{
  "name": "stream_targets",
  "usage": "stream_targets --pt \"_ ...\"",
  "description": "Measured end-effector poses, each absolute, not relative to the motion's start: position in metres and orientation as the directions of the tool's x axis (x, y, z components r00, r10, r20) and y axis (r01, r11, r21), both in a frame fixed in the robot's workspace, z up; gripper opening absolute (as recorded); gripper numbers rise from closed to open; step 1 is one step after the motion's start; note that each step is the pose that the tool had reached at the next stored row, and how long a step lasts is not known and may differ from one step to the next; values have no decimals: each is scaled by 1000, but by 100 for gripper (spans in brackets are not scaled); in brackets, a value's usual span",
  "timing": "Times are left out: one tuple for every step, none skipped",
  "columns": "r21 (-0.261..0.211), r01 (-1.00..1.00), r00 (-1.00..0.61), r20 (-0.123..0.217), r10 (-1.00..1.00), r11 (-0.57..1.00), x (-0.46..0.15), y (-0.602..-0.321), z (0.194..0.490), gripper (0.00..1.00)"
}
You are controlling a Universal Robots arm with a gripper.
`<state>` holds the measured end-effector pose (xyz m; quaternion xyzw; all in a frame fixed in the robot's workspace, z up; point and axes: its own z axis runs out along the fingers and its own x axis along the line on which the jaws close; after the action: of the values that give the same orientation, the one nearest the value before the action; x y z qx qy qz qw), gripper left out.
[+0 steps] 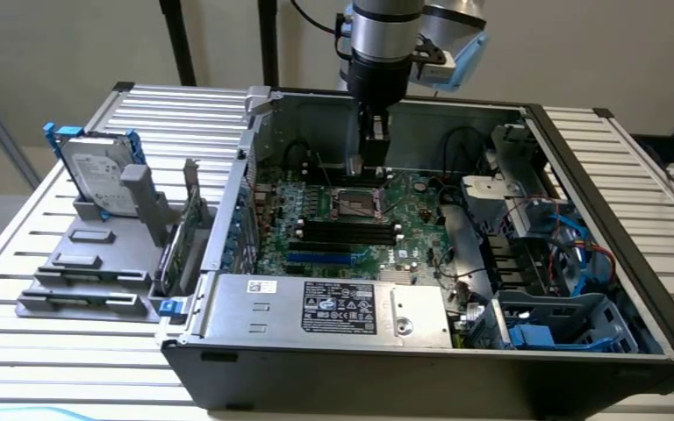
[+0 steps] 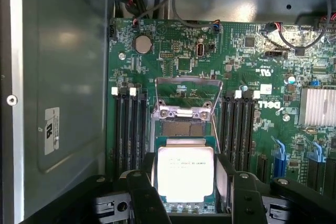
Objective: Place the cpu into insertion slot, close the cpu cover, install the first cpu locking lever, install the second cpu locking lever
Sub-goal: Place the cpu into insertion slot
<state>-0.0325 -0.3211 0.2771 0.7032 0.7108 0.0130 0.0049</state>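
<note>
The cpu (image 2: 185,174) shows its silvery face with a green rim, and my gripper (image 2: 186,184) is shut on it, black fingers (image 2: 143,192) pressing its two sides. In the exterior view my gripper (image 1: 364,167) hangs upright inside the open computer case, a little above the insertion slot (image 1: 361,204). The slot (image 2: 181,127) lies bare on the green motherboard (image 2: 236,56), its tan contact field showing just past the chip's edge. The cpu cover (image 2: 187,90), a silvery frame, stands swung up on its hinge at the slot's far side.
Long black memory slots (image 2: 128,129) flank the socket on both sides. A silver power supply (image 1: 326,307) fills the case's near edge. Cables and a blue drive cage (image 1: 560,320) crowd the exterior view's right. A hard drive (image 1: 97,180) stands outside the case.
</note>
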Motion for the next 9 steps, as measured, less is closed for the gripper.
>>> stream_targets --pt "25 1000 -11 11 1000 10 -32 -321 275 55" --pt "25 1000 -11 11 1000 10 -32 -322 274 55" --pt "25 1000 -11 11 1000 10 -32 -322 272 55" --pt "25 1000 -10 11 1000 10 -32 -322 270 55" --pt "25 1000 -10 11 1000 10 -32 -323 268 55" --pt "25 1000 -10 11 1000 10 -32 -323 266 55" --pt "25 1000 -10 11 1000 10 -33 -323 264 55" --pt "25 1000 -10 11 1000 10 -33 -323 263 55" --pt "25 1000 -10 11 1000 10 -33 -323 261 55"
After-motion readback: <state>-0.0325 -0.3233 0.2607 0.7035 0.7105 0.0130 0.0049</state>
